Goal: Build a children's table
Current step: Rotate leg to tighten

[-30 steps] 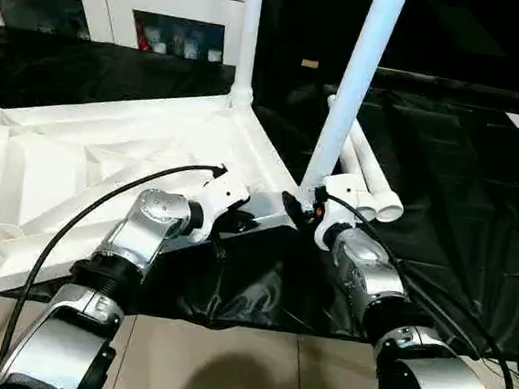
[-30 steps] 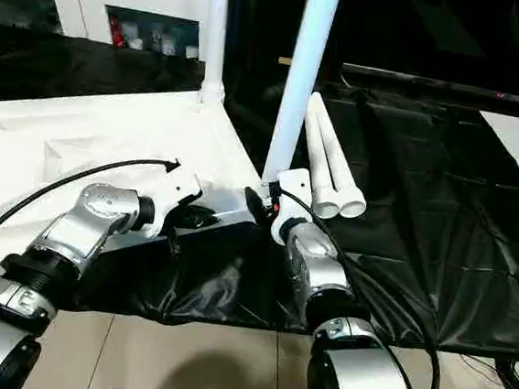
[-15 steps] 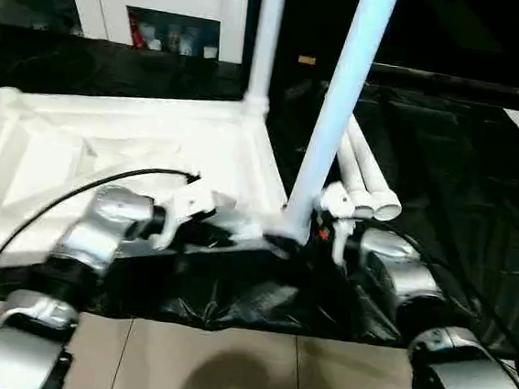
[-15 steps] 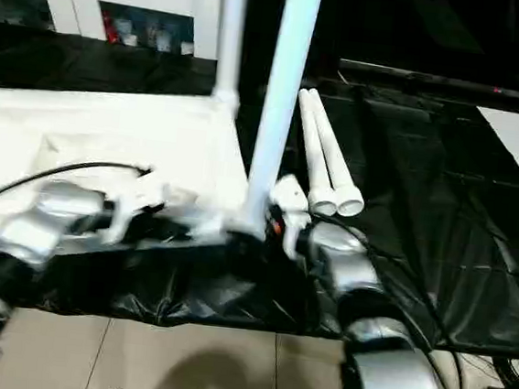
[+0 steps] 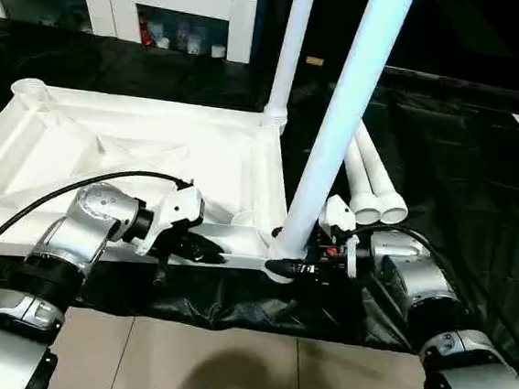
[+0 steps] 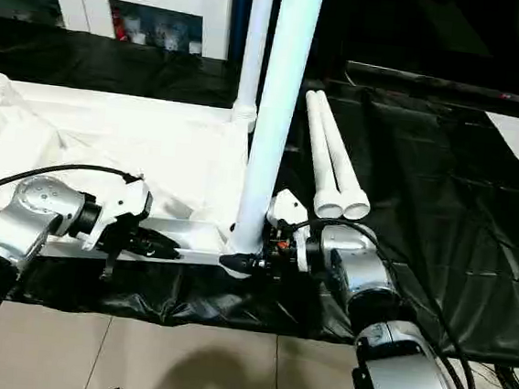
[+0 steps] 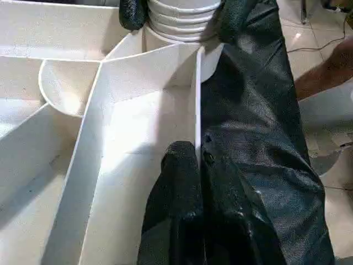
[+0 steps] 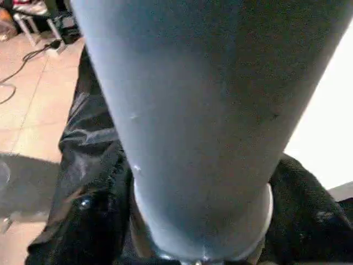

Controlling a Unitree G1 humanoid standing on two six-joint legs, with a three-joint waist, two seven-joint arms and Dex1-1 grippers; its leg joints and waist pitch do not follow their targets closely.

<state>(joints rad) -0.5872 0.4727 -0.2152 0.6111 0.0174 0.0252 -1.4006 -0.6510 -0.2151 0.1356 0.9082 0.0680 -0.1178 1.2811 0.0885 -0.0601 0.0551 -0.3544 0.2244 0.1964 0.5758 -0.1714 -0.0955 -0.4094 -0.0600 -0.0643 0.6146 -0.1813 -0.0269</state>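
Observation:
The children's table top (image 5: 136, 137) lies upside down, ribs up, on the black-covered work table. One white leg (image 5: 289, 59) stands in its far right corner socket. A second leg (image 5: 345, 120) stands in the near right corner. My left gripper (image 5: 201, 250) is shut on the top's thin near rim (image 7: 197, 110), one finger (image 7: 176, 182) on each side of it. My right gripper (image 5: 280, 268) reaches in from the right and grips the near leg's ribbed base (image 7: 182, 16) between its black fingers (image 7: 132, 11). Two more legs (image 5: 375, 183) lie loose on the cloth to the right.
The black cloth (image 5: 463, 177) hangs over the work table's front edge above a tiled floor (image 5: 225, 366). White cabinets with glass doors (image 5: 167, 11) stand behind. A person's hand (image 7: 325, 72) shows near the floor beyond the table's edge.
The table top has swung from askew to square with the front edge, and the near leg stands straighter. My left arm went left with the rim; my right gripper came round to the leg's base.

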